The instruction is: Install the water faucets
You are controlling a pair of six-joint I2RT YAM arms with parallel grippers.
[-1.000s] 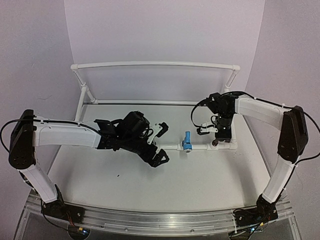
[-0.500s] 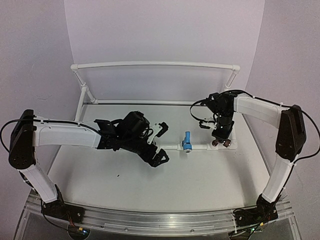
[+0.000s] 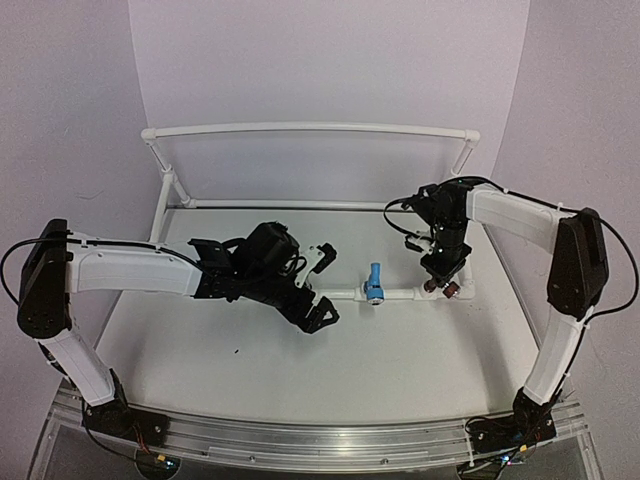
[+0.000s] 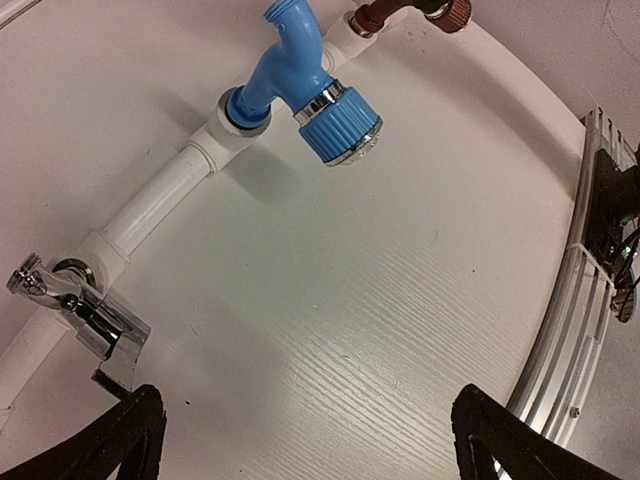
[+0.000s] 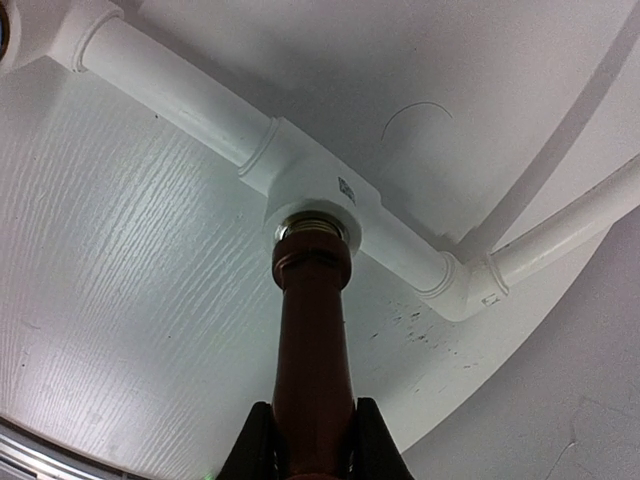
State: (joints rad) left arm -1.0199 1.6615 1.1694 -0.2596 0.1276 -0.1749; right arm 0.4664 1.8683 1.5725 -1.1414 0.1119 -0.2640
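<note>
While the right claw (image 5: 313,447) clenches the red-brown faucet (image 5: 312,340) at btm ctr of its view, the tap's tip sits in a socket of the white pipe frame (image 5: 175,85). Mid-frame overhead, the left claw (image 3: 325,287) hangs released. Its view shows the blue faucet (image 4: 290,75) & grey faucet (image 4: 85,305) plugged into the pipe, left half.

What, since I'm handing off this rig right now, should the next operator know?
Left gripper: open, empty, beside the grey metal faucet on the pipe.
Right gripper: shut on the red-brown faucet, its silver end in the white tee socket's mouth.
Done: light blue faucet and grey one appear mounted.
Left: finish seating the red-brown faucet, then release; its depth is unclear.
</note>
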